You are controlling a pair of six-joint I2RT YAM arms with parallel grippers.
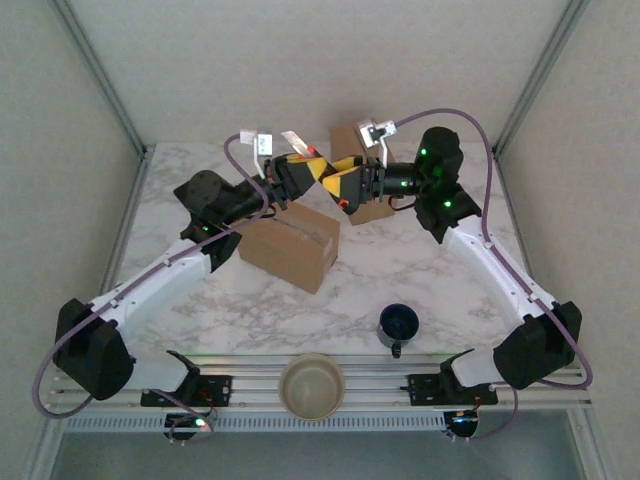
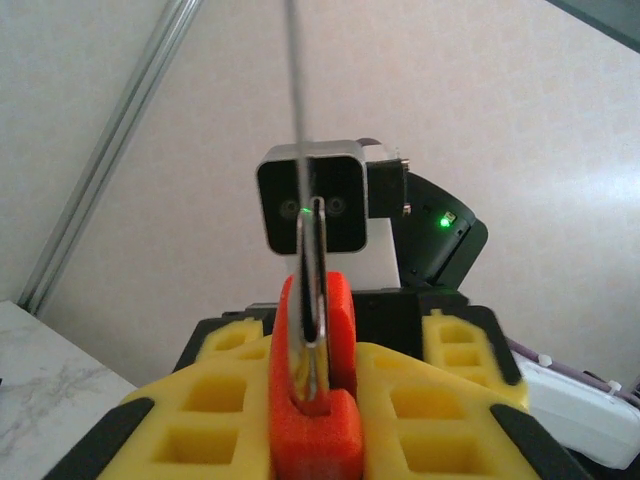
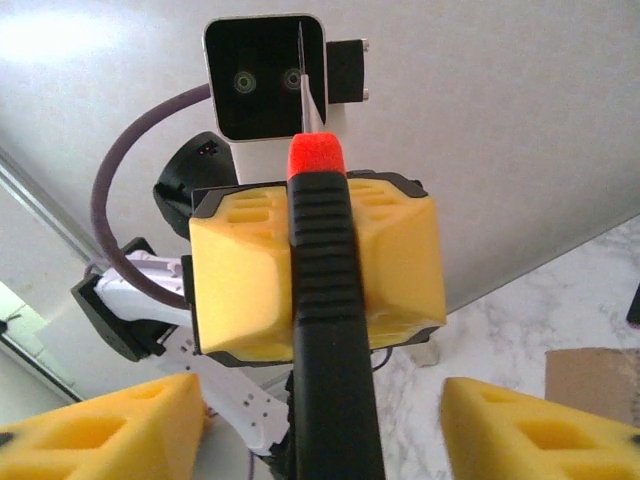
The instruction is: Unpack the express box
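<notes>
the left end effector (image 3: 318, 262) is clamping the knife (image 3: 322, 330); the right end effector (image 3: 322, 425) is gaping around its handle. the express box (image 1: 290, 248) is sitting at their 7 o'clock. the right should be closing squarely before the left releases.

Lab bench: marble table (image 1: 420, 270) walled by white panels (image 1: 320, 60).

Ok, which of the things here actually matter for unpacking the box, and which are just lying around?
For the job:
- knife, clamped in the left gripper, with the right gripper open either side of its handle
- near cardboard box
- far cardboard box (I cannot tell which one is the express box)

Lying about:
- dark blue mug
- beige bowl
</notes>
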